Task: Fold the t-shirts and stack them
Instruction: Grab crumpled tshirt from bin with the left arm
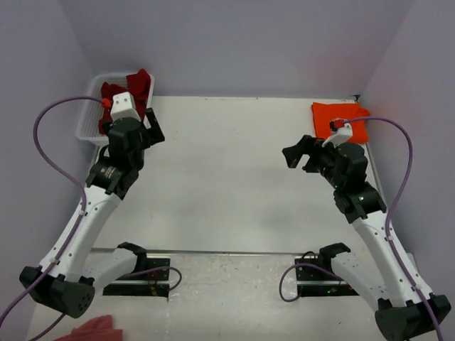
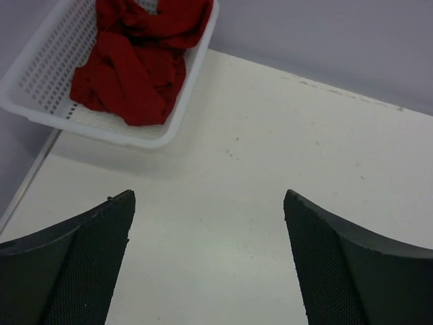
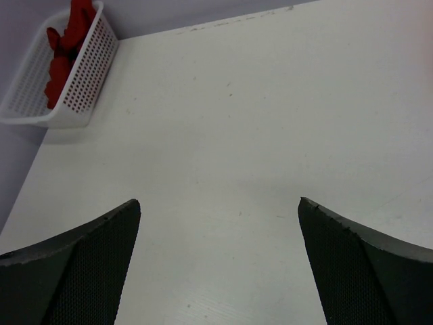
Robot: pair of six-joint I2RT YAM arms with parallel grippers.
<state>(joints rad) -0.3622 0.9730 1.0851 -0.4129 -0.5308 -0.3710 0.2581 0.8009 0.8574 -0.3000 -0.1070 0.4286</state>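
On the tabletop (image 1: 227,177), an off-white matte surface, small dark specks and faint scuffs show in both wrist views. Pale lavender walls (image 1: 234,42) close it in at the far side, the left and the right. A seam runs across the near part of the surface; the arm bases (image 1: 142,273) sit on the strip in front of it.

**Shirts**
- The red shirt (image 2: 135,68) lies crumpled in a white perforated basket (image 2: 40,74) at the far left corner. Part of the cloth hangs over the far rim.
- The orange shirt (image 1: 330,114) lies flat as a folded rectangle at the far right corner, close to the right wall. It is well apart from the basket.

**Hands**
- The left hand (image 2: 208,196) is fully spread and grips nothing. It hangs over bare surface just beside the basket's near right corner, with its wrist camera aimed toward the basket.
- The right hand (image 3: 220,202) is likewise spread wide and grips nothing. It hangs over bare surface near the orange shirt and points toward the left side. Its wrist camera sees the basket at the far end.

**Other items**
- A purple cable (image 1: 43,121) loops from each arm.
- A pink cloth (image 1: 96,328) shows at the bottom left edge of the top view, beside the left arm base.
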